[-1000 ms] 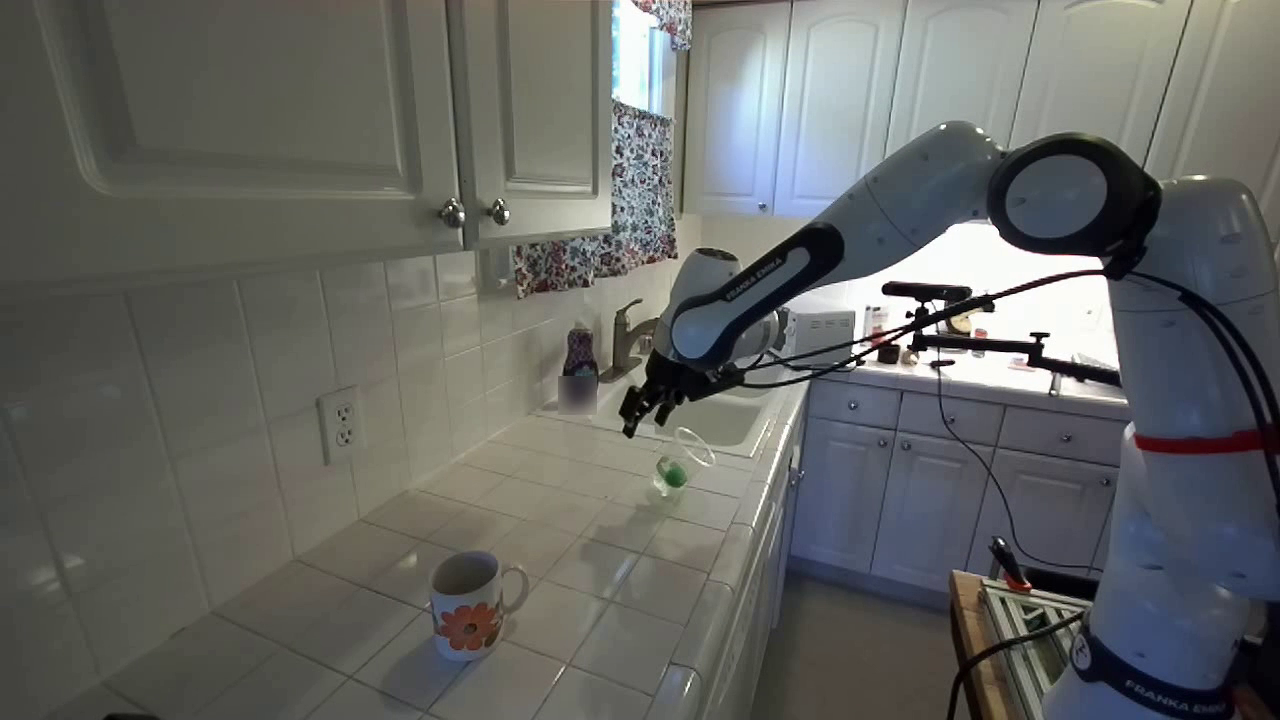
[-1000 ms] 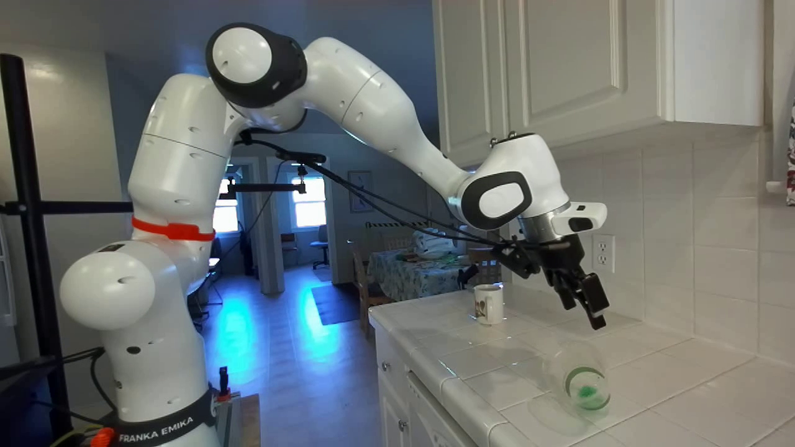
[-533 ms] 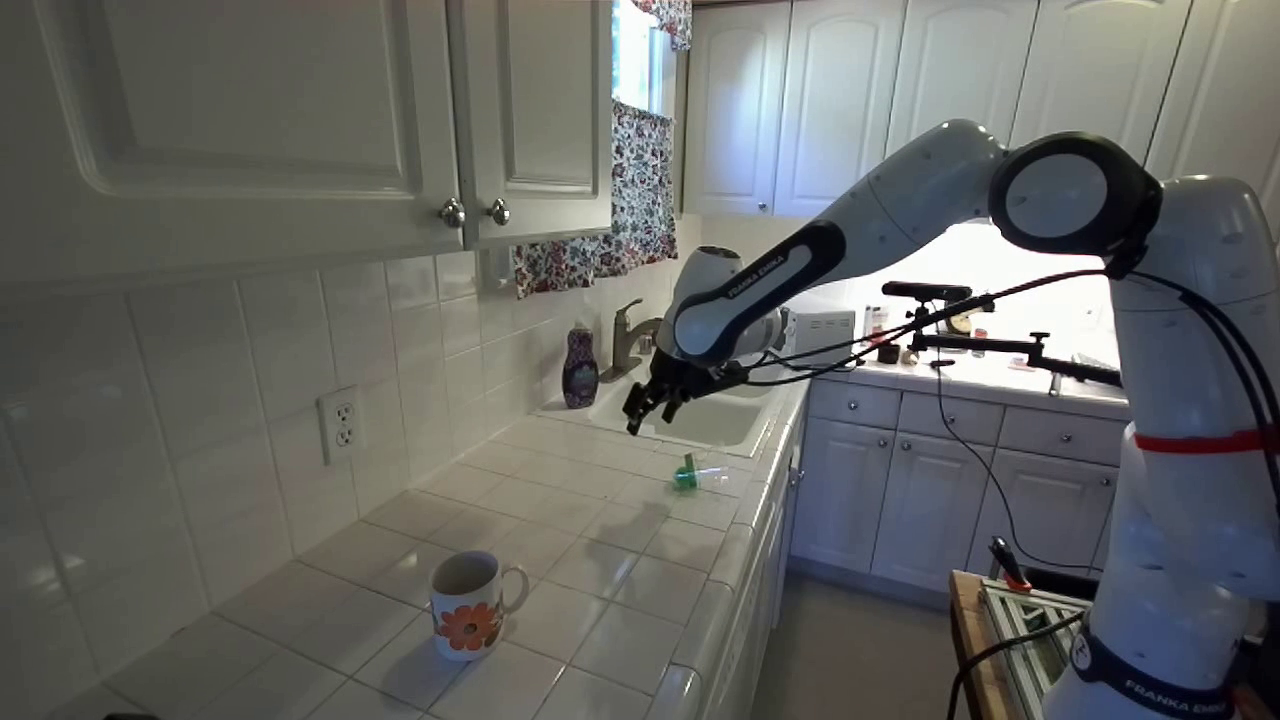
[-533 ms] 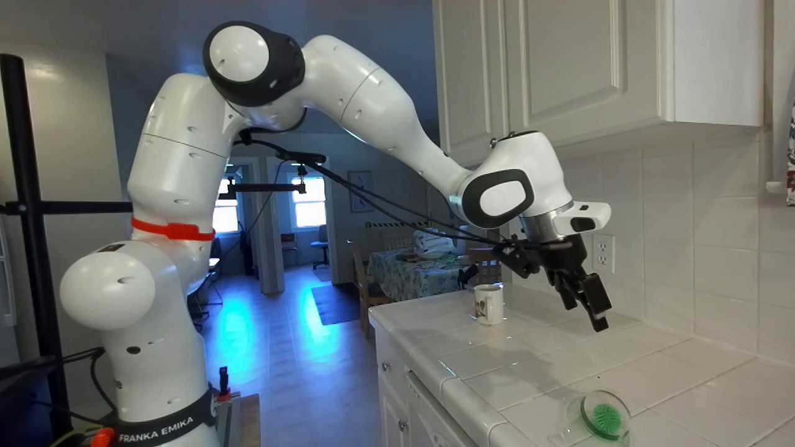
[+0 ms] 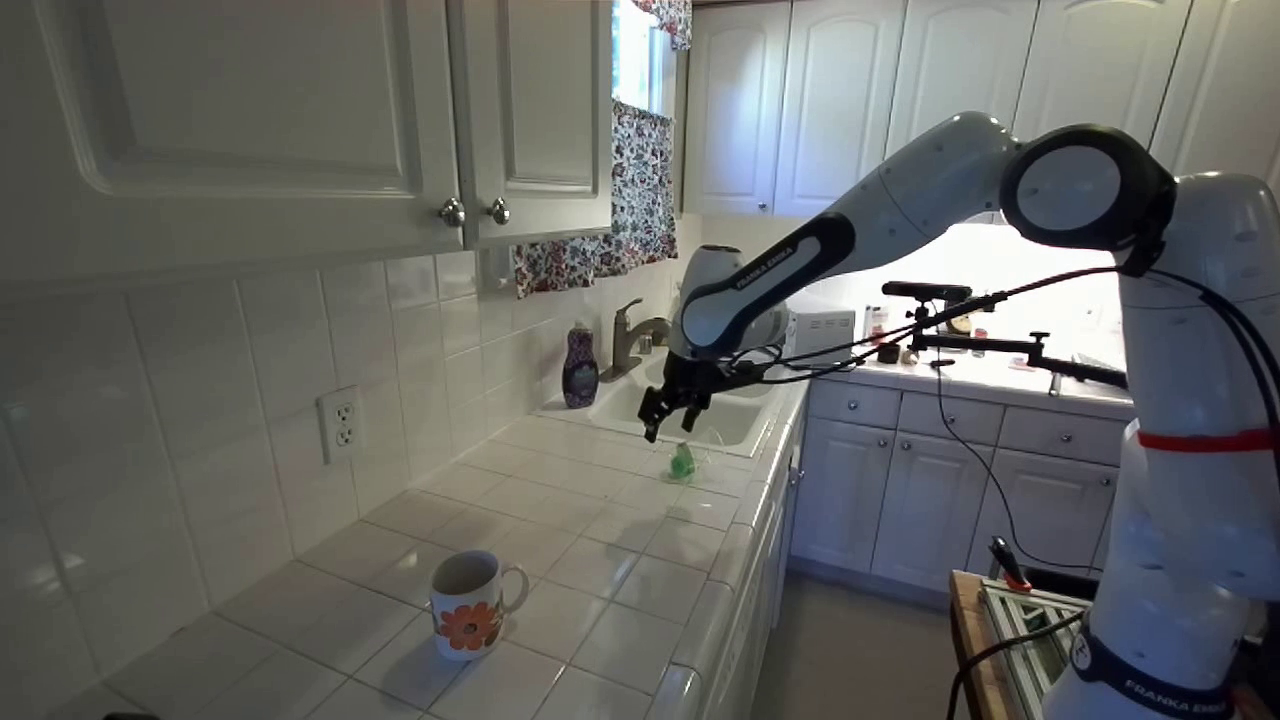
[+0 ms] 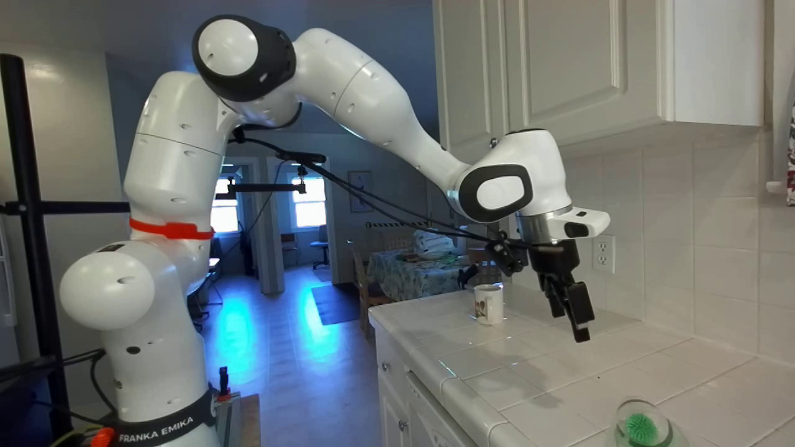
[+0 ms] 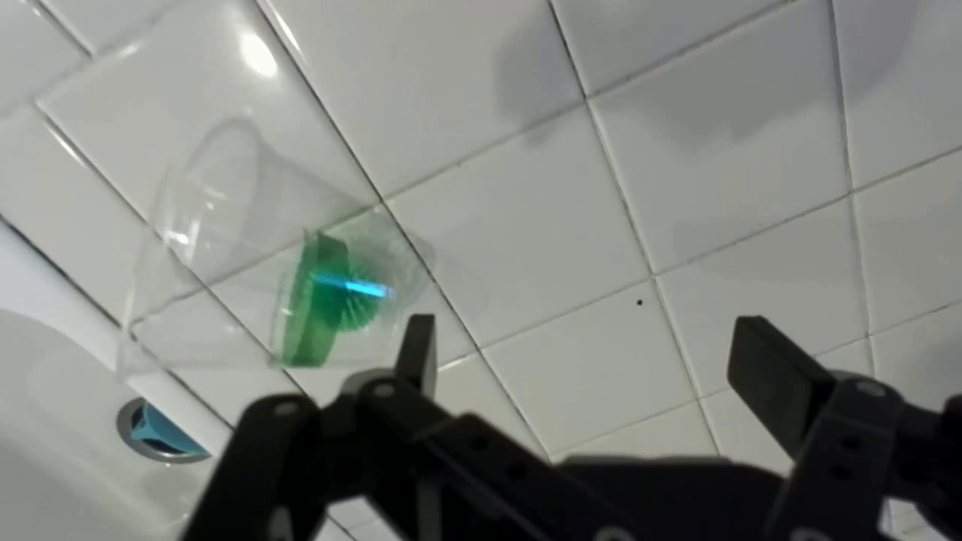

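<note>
Fingers [image 7: 778, 379] stand wide apart above tabletop [image 7: 518, 218]; cup [image 7: 312, 300] lies on its side near sink [image 7: 52, 368], mug [image 5: 468, 607] well away.

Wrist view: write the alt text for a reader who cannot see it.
A clear cup with a green part lies on its side on white counter tiles. The black gripper, open and holding nothing, shows along the bottom edge. Part of a sink and its drain appear at lower left.
</note>
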Action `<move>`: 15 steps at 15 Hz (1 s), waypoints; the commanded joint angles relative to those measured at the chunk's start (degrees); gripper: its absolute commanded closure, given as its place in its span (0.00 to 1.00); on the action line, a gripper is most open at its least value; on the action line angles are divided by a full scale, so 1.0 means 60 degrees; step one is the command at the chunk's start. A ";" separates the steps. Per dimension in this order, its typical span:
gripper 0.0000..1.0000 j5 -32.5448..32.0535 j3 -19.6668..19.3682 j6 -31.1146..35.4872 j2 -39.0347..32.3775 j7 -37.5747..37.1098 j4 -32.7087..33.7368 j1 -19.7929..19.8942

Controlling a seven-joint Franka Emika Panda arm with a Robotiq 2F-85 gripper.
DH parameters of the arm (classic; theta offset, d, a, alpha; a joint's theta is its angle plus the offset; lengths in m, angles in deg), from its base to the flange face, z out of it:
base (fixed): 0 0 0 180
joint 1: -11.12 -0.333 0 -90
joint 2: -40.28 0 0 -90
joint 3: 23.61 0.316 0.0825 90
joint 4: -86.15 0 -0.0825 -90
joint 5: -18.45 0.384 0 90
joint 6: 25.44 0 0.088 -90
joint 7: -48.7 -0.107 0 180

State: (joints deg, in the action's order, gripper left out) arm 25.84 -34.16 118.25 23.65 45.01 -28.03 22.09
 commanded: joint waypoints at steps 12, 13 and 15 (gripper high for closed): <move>0.00 0.0415 -0.0636 0.1018 0.0020 0.0527 -0.0629 0.1302; 0.00 0.0502 -0.0622 0.1203 -0.0067 0.0585 -0.0567 0.1420; 0.00 0.0608 -0.0621 0.1411 -0.0193 0.0622 -0.0481 0.1577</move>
State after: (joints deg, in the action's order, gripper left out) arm 27.02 -38.36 124.26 24.10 46.19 -31.70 29.86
